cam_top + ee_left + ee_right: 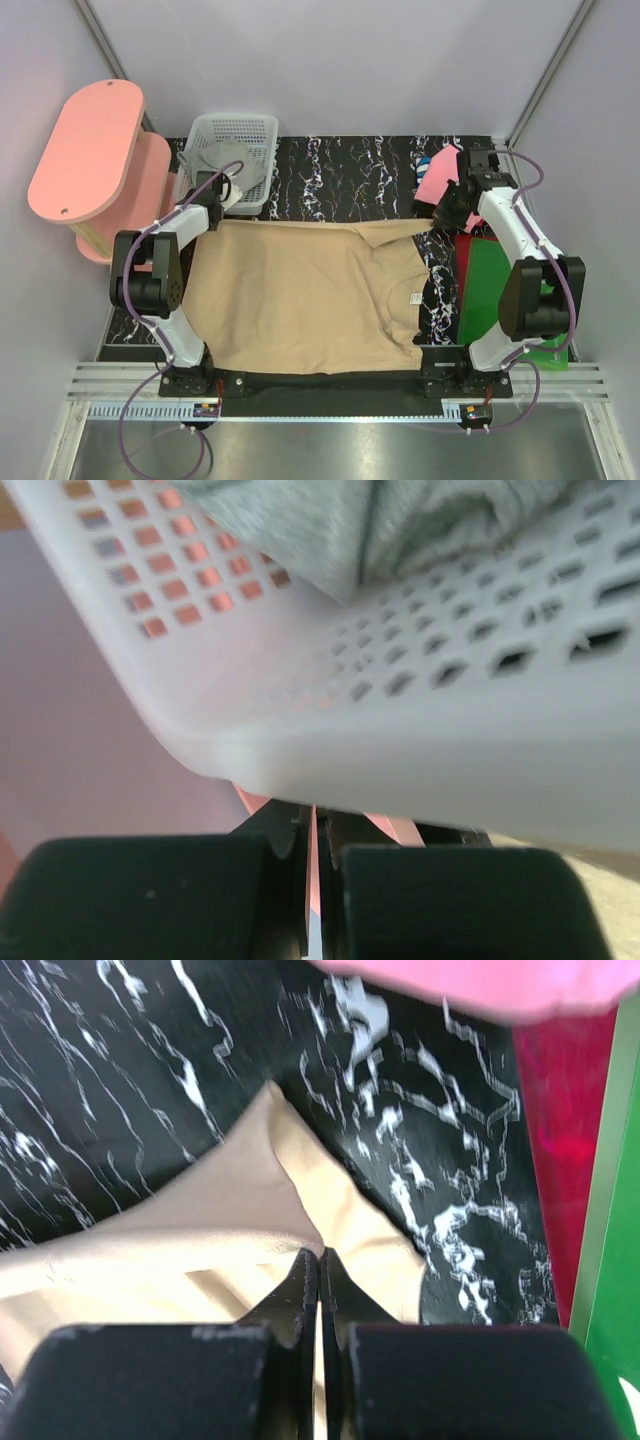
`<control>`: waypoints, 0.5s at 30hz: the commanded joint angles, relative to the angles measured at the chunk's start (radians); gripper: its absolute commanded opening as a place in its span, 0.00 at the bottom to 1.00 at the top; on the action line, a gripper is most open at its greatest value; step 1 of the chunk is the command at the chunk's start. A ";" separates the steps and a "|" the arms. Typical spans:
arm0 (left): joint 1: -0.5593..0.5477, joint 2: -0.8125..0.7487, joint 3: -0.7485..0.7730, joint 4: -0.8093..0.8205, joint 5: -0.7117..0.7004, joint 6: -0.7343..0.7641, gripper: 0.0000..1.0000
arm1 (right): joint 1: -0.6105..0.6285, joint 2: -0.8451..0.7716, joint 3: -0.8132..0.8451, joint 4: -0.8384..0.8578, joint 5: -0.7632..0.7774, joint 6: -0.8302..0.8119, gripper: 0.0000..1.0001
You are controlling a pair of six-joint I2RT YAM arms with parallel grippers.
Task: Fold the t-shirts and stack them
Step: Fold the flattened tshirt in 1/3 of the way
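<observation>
Tan t-shirt [300, 300]: spread flat on table [340, 165], long axis left-right, collar toward right arm | right jaws: pinching far sleeve [400, 230] tip | left jaws: pressed together at far-left corner beside basket [262, 150], hold on cloth unclear

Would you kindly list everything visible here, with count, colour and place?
table: 1, black marbled, centre
tan shirt: 1, tan, spread on table
basket: 1, white, far left
grey shirt: 1, grey, in basket
pink shirt: 1, pink, far right
green sheet: 1, green, right edge
red sheet: 1, red, beside green sheet
shelf: 1, pink, left
left tool: 1, black, shut, by basket
right tool: 1, black, shut on tan shirt's sleeve
</observation>
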 commanded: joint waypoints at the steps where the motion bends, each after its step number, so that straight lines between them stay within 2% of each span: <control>1: 0.010 -0.095 -0.071 0.029 -0.016 -0.007 0.00 | 0.013 -0.121 -0.127 0.028 -0.012 0.016 0.00; 8: 0.010 -0.170 -0.194 0.036 0.016 0.002 0.00 | 0.024 -0.225 -0.265 0.037 -0.001 0.034 0.00; 15: 0.006 -0.214 -0.283 0.049 0.032 -0.001 0.00 | 0.024 -0.282 -0.313 0.034 0.010 0.037 0.00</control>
